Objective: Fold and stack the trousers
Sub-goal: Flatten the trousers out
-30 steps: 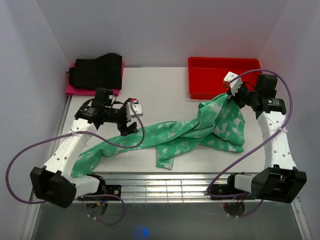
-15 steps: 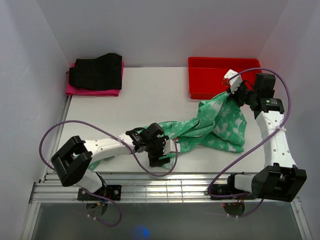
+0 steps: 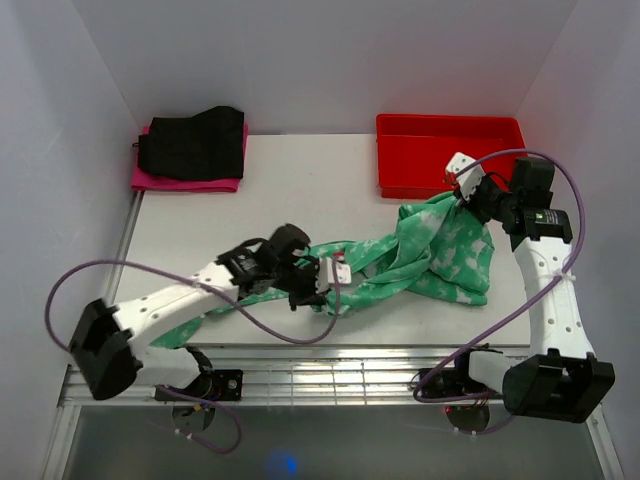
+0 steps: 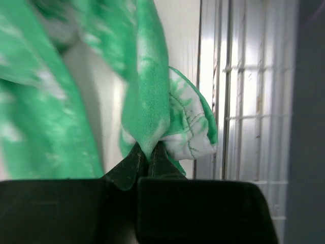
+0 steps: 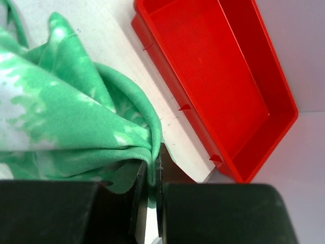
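Green trousers (image 3: 430,250) with white tie-dye patches are spread crumpled across the table, bunched at right, legs trailing leftward.

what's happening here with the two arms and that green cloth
Both arms are working the green tie-dye trousers. The right fingers are shut on a bunched edge beside the red bin; the left fingers pinch a leg end nearer the front. The trousers lie strung out between them, not yet folded. A black garment sits on a pink one, far left.

Top camera looks down; both close wrist views share trousers (image 3: 440,250).
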